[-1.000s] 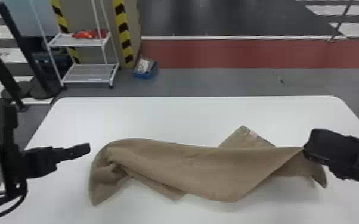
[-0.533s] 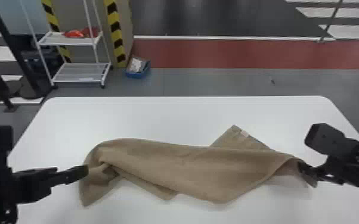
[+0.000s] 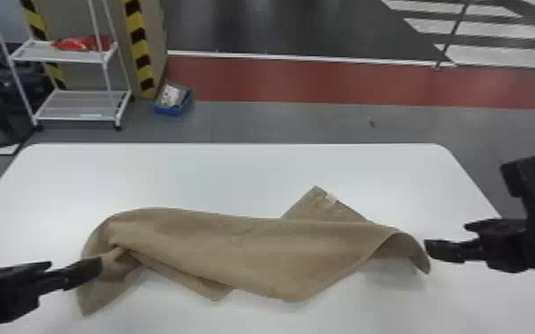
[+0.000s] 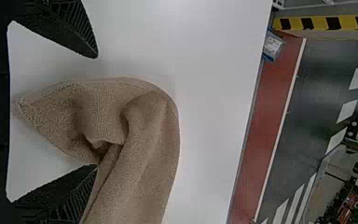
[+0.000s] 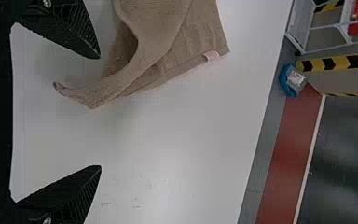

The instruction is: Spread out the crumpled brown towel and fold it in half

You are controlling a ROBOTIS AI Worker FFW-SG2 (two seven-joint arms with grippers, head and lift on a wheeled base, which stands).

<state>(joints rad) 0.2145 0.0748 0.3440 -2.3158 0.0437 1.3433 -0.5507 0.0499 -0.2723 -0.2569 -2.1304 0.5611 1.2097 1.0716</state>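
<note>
Lying in a long, uneven strip across the white table (image 3: 235,177), the brown towel (image 3: 253,253) remains crumpled and is not folded in half. One corner, bearing a small pale tag (image 3: 331,198), juts out beyond the strip's far edge, towards the robot's right. The towel's left end curls round and doubles back in loose folds; its right end bends over in a curve, with the underside exposed.

The left gripper (image 3: 75,265) is at the towel's left end. Per the left wrist view, its two fingers stand wide apart, with a crumpled corner of cloth in the space between them. Nothing is clamped. Contact between finger and cloth cannot be determined.

The right gripper (image 3: 446,237) is just beside the towel's right end. Its fingers are likewise spread wide, and it has hold of nothing. In the right wrist view, the tip of the cloth extends between the fingers, nearer to one than to the other. Small dark marks (image 5: 135,204) are noted on the table surface.

Beyond the table, a white rack (image 3: 80,106) carries red items (image 3: 82,43) on its upper shelf. A blue box (image 3: 173,109) rests on the floor near the rack, beside a post with yellow and black stripes (image 3: 137,49).
</note>
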